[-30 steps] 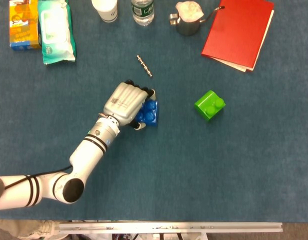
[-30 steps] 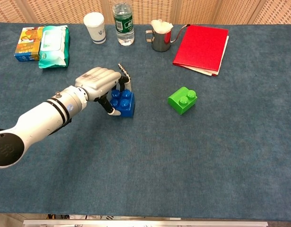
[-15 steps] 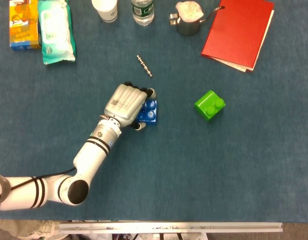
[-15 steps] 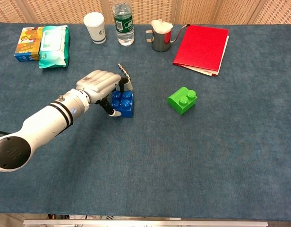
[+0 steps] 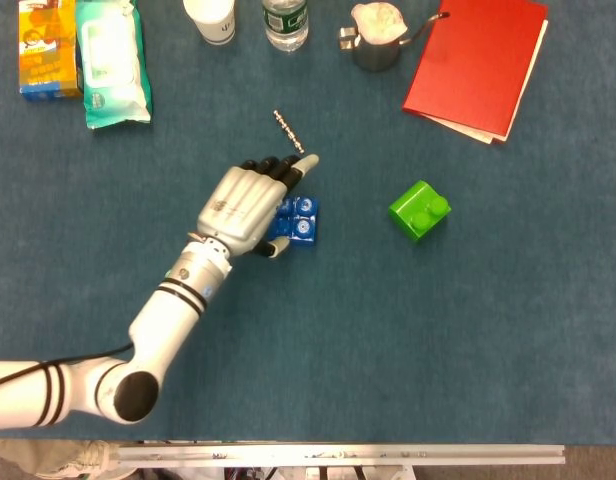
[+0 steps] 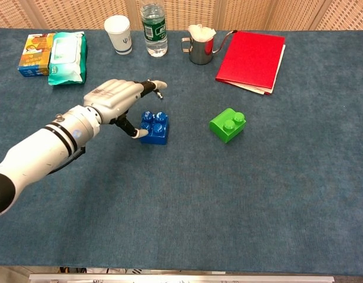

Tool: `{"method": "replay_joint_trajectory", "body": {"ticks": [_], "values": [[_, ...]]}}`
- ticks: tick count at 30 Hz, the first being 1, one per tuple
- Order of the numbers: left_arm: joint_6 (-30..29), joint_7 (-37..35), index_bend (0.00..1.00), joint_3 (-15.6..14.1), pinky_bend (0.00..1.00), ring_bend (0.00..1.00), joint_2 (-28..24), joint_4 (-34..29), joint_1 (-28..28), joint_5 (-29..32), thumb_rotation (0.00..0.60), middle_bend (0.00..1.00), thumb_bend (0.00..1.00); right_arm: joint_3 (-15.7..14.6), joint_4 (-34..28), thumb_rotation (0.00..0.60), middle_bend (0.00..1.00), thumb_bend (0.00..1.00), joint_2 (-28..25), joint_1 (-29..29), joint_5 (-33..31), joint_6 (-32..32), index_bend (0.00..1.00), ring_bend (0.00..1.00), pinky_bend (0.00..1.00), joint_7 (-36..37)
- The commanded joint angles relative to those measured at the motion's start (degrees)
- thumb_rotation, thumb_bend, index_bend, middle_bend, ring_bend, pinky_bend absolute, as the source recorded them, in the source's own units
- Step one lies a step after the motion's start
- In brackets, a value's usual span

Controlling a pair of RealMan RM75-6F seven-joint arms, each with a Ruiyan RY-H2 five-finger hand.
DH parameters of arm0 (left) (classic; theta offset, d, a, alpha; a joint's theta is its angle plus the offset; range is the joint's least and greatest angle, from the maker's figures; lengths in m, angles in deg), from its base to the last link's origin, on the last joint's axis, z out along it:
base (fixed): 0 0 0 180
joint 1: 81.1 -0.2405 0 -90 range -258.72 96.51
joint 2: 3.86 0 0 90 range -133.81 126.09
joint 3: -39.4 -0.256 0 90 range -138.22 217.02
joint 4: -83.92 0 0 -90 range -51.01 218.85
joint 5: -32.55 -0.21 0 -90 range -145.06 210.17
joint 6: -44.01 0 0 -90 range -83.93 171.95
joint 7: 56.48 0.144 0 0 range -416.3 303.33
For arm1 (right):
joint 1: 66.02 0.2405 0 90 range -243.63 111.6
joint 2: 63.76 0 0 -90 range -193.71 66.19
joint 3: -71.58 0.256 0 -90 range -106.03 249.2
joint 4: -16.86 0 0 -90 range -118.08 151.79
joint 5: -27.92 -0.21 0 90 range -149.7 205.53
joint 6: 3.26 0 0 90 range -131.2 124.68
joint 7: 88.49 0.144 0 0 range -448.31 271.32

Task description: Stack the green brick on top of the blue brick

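So going across the blue worktop [image 6: 187, 200] from the left: way up in the back-left corner there's an orange box [image 6: 32, 54] with a teal pack of wipes [image 6: 68, 58] right beside it, both well off to the back-left of the blue brick [image 6: 154, 128]. The left hand [image 6: 114, 99] sits just left of the blue brick and partly above it, with its fingers [image 6: 153, 86] stretched out and released, not grasping anything; the thumb tip looks close to the brick's left side, but I can't tell if it's actually touching. The blue brick sits flat on the worktop, studs up. Behind it, further back, there's a white paper cup [image 6: 119, 33] and a water bottle [image 6: 152, 28], and in the head view a small metal screw-like bit [image 5: 288, 131] lies just behind the fingertips. To the right of the blue brick, apart from it, is the green brick [image 6: 227, 124], turned at a slight angle, studs up, nothing on or around it. Back and right of the blue brick are a metal pitcher [image 6: 199, 47] with something white in it and a red folder [image 6: 250, 61]. Right hand doesn't show up in either view.
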Motion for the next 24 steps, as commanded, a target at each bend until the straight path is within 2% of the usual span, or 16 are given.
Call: {"method": "replay_joint_trajectory", "body": {"ticks": [1, 13, 19, 24], "values": [[-3.1, -2.0, 0.04, -0.8, 0.26, 0.18, -3.1, -2.8, -2.1, -3.1, 0.6, 0.15, 0.22, 0.0, 0.0, 0.6, 0.36, 0.07, 0.0, 0.2, 0.1, -0.4, 0.29, 0.3, 0.45, 0.1], [-17.5, -11.2, 0.08, -4.0, 0.26, 0.18, -14.7, -5.8, -13.2, -14.2, 0.6, 0.17, 0.22, -0.4, -0.7, 0.6, 0.36, 0.07, 0.5, 1.6, 0.2, -2.9, 0.29, 0.3, 0.45, -0.8], [-23.7, -17.5, 0.09, -5.4, 0.26, 0.18, -19.5, -3.8, -20.0, -15.9, 0.6, 0.19, 0.22, -0.6, -1.6, 0.6, 0.36, 0.07, 0.4, 3.2, 1.8, -4.7, 0.29, 0.3, 0.45, -1.0], [-27.2, -20.0, 0.11, -7.5, 0.26, 0.18, -22.5, -4.1, -24.7, -17.9, 0.6, 0.2, 0.22, -0.5, -2.3, 0.6, 0.37, 0.07, 0.8, 5.6, 3.6, -7.3, 0.29, 0.3, 0.45, -2.1]]}}
